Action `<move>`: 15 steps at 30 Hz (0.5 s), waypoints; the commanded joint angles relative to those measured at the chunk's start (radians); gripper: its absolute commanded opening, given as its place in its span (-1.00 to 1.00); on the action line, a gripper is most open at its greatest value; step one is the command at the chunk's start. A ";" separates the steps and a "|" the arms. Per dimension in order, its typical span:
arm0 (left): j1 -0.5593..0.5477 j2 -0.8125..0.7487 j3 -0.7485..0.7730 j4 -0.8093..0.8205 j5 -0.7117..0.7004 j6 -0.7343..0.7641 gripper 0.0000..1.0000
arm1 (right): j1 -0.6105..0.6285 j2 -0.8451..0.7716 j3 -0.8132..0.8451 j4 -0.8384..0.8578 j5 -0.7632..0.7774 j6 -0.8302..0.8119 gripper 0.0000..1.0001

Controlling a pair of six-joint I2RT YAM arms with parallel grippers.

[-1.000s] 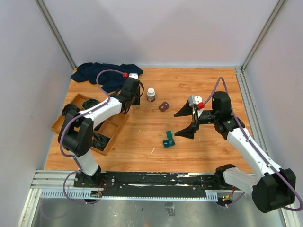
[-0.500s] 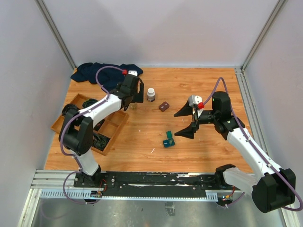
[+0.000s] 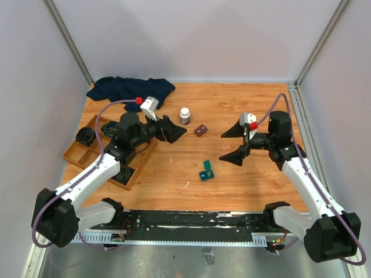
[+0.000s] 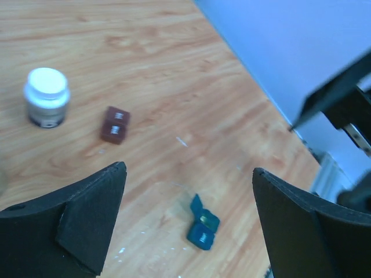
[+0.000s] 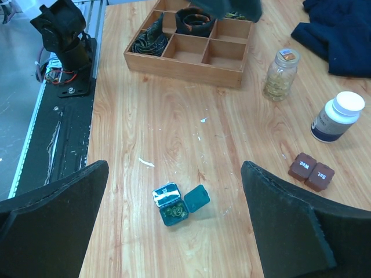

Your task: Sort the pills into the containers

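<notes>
The container, a small teal hinged case point(image 3: 206, 171), lies open on the wooden table between the two arms. The right wrist view shows yellowish pills point(image 5: 175, 214) in one half of the case point(image 5: 174, 207). My left gripper point(image 3: 177, 132) hangs open and empty to the left of the case and above it, and the case point(image 4: 203, 227) shows low between the spread fingers point(image 4: 87, 220). My right gripper point(image 3: 225, 147) is open and empty, raised to the right of the case. Its fingers point(image 5: 290, 220) frame the case from above.
A white pill bottle point(image 3: 185, 116) and a brown two-part box point(image 3: 201, 130) stand behind the case. A glass jar of pale pills point(image 5: 280, 74) stands beside the wooden compartment tray point(image 3: 87, 152). A dark blue cloth point(image 3: 130, 90) lies at the back left.
My left gripper has opened and left the glass jar by the tray. The left arm has drawn back and now points right, toward the case. The right gripper has shifted slightly right.
</notes>
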 commanded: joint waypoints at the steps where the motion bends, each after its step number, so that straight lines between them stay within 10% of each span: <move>1: -0.023 -0.048 -0.090 0.197 0.260 -0.058 0.88 | -0.032 -0.015 0.050 -0.110 -0.024 -0.109 0.97; 8: -0.381 -0.111 -0.277 0.322 0.000 0.306 0.95 | -0.035 0.045 0.070 -0.179 0.034 -0.152 0.97; 15: -0.440 -0.034 -0.575 0.761 -0.037 0.478 0.99 | -0.040 0.081 0.053 -0.115 0.070 -0.058 0.97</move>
